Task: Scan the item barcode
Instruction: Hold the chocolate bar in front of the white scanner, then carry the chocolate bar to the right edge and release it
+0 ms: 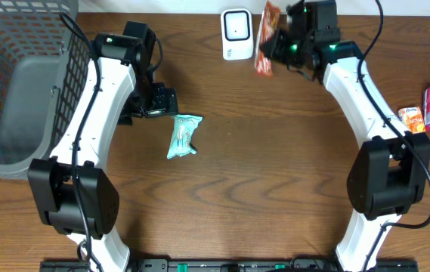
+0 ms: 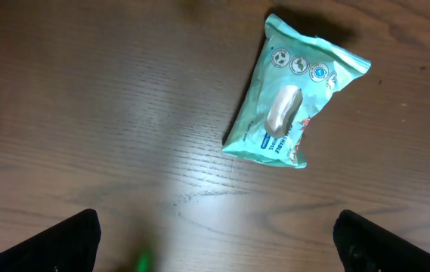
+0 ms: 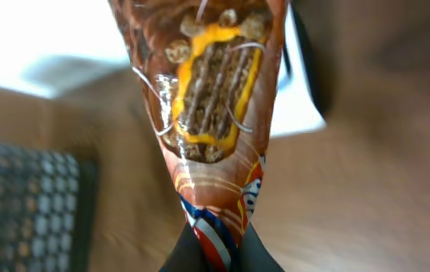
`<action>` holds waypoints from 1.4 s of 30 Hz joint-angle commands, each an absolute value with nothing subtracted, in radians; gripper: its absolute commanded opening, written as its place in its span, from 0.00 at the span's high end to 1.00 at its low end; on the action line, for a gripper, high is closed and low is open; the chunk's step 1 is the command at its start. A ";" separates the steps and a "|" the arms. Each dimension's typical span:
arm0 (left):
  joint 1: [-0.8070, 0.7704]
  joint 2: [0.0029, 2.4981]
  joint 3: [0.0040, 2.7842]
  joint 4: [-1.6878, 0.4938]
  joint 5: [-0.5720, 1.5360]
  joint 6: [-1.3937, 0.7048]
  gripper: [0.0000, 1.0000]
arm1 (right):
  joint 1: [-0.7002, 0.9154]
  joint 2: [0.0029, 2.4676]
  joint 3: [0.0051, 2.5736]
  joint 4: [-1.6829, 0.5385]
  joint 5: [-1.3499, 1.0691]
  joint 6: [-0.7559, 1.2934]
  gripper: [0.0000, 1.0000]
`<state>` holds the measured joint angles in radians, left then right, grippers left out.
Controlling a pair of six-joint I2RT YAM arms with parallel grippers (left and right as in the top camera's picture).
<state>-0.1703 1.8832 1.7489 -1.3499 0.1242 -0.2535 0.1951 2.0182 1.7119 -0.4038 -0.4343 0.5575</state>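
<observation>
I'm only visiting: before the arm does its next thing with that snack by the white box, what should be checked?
1. Grip: right gripper shut on the snack pack: ok.
2. Position: snack pack held close beside the scanner: ok.
3. Barcode turned toward the scanner: cannot tell.
4. Other arm: left gripper open, not touching the teal packet: ok.

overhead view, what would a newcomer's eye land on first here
The right gripper holds a snack packet up beside the white scanner at the table's far edge. Mid-table lies a teal packet, the open left gripper just beside it. A wire basket fills the far-left corner.
</observation>
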 commanded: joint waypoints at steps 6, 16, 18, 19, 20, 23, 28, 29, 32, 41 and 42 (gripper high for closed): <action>-0.167 1.876 1.748 -1.353 0.115 -0.244 0.02 | 0.249 2.113 1.798 -0.252 -0.323 0.732 0.99; -0.167 1.876 1.748 -1.353 0.115 -0.244 0.02 | 0.252 2.377 2.156 -0.442 -0.331 0.700 0.99; -0.167 1.876 1.748 -1.353 0.115 -0.244 0.02 | 0.251 2.397 2.188 -0.469 -0.350 0.669 0.99; -0.167 1.876 1.748 -1.353 0.115 -0.244 0.02 | 0.250 2.398 2.191 -0.475 -0.349 0.656 0.99; -0.167 1.876 1.748 -1.353 0.115 -0.244 0.02 | 0.249 2.395 2.194 -0.477 -0.349 0.645 0.99; -0.167 1.876 1.748 -1.353 0.115 -0.244 0.02 | 0.232 2.372 2.219 -0.509 -0.345 0.639 0.99; -0.167 1.876 1.748 -1.353 0.115 -0.244 0.02 | 0.152 2.310 2.294 -0.702 -0.264 0.569 0.99; -0.167 1.876 1.748 -1.353 0.115 -0.244 0.02 | 0.130 2.295 2.307 -0.760 -0.224 0.545 0.99; -0.167 1.876 1.748 -1.353 0.115 -0.244 0.02 | 0.052 2.252 2.328 -0.930 -0.104 0.434 0.99; -0.167 1.876 1.748 -1.353 0.115 -0.244 0.02 | -0.185 2.231 2.299 -1.278 0.280 0.168 0.99; -0.167 1.876 1.748 -1.353 0.115 -0.244 0.02 | -0.206 2.232 2.288 -1.286 0.301 0.157 0.99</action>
